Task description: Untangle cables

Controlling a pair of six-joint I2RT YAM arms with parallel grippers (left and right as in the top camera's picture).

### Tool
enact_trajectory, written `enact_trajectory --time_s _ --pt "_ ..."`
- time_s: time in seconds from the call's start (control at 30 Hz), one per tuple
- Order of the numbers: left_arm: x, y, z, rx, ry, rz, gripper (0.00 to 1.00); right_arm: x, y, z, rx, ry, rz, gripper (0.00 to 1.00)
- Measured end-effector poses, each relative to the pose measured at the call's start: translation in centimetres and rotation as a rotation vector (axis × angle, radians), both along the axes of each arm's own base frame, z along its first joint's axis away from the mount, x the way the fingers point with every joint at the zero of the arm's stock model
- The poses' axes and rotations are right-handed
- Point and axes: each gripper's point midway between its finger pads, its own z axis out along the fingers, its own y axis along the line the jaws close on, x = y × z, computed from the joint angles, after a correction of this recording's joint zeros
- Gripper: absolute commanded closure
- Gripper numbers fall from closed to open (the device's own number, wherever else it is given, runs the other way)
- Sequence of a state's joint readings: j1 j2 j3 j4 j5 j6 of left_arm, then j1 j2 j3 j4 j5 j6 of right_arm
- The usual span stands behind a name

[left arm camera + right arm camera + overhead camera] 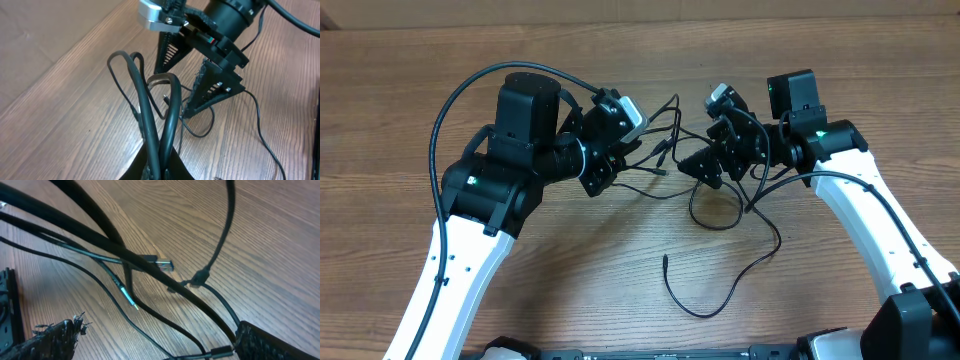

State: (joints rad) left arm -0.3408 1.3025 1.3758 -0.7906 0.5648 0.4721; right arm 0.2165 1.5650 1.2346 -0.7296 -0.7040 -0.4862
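The cables (665, 150) are thin black cords tangled on the wooden table between my two grippers. One loose strand (720, 285) trails toward the front edge. My left gripper (632, 150) is shut on a doubled loop of cable (150, 105), which rises out of its jaws (161, 162). My right gripper (712, 150) is open and straddles several strands (150, 310), one finger (50, 340) on each side of them. A metal-tipped plug (161, 263) lies just beyond. In the left wrist view the right gripper's fingers (212, 90) stand over the tangle.
The wooden table (570, 280) runs all round the tangle. Thick black arm wires (445, 110) arc over the left arm and beside the right arm (840, 180). Both white arm links reach in from the front corners.
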Motion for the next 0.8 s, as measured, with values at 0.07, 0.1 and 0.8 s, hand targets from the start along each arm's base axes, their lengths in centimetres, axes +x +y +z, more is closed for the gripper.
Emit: enact_trajectory --time_s 0.07,0.1,0.8 --pt "-0.2 -0.2 0.1 -0.01 0.001 -0.016 0.96 -0.1 0.1 0.1 0.004 -0.009 0.013 0.0" --pt "-0.4 -0.4 0.2 -0.018 0.002 -0.027 0.96 -0.1 0.2 0.2 0.013 -0.014 0.021 0.0" --pt "-2.3 -1.3 0.3 -0.071 0.069 -0.111 0.96 0.8 3.4 4.9 0.203 -0.227 0.176 0.96"
